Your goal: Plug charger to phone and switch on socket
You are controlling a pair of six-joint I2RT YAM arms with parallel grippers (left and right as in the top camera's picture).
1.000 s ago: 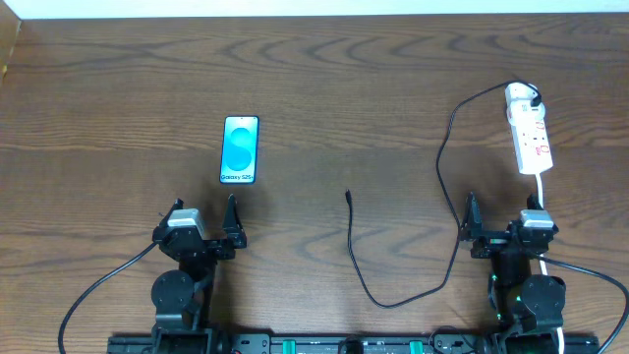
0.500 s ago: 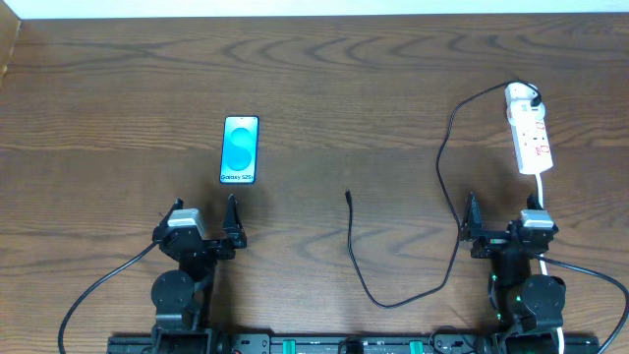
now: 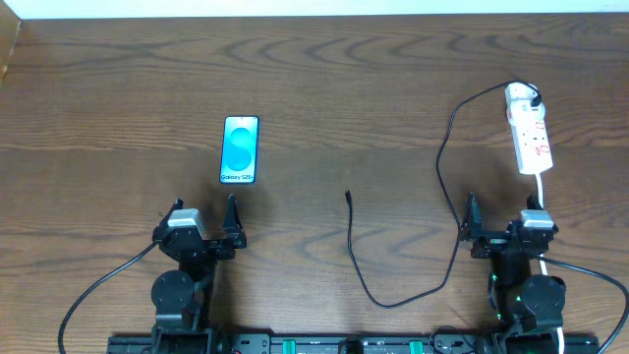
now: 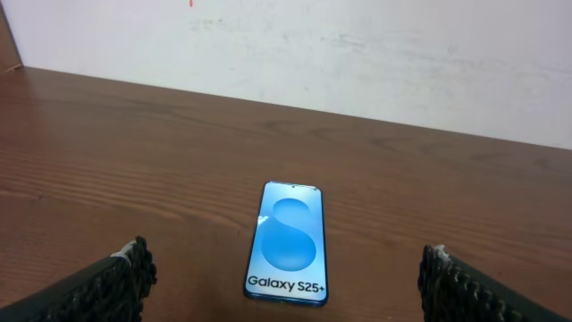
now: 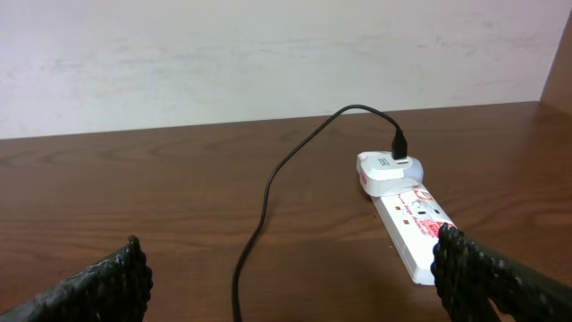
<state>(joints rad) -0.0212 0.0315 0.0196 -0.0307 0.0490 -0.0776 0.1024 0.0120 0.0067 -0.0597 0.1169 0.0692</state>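
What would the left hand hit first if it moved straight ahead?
Probably the phone: it lies flat on the table directly ahead of the open left hand, though height is unclear.

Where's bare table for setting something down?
Free: the wide strip of brown wooden table behind everything, and the gap between the blue-screened slim phone and the thin black charger cable. Crowded: right side, where cable loops to the white power strip.

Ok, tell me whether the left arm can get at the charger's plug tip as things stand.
Probably yes: the plug tip lies on bare table, to the right of the open left gripper, with nothing between them.
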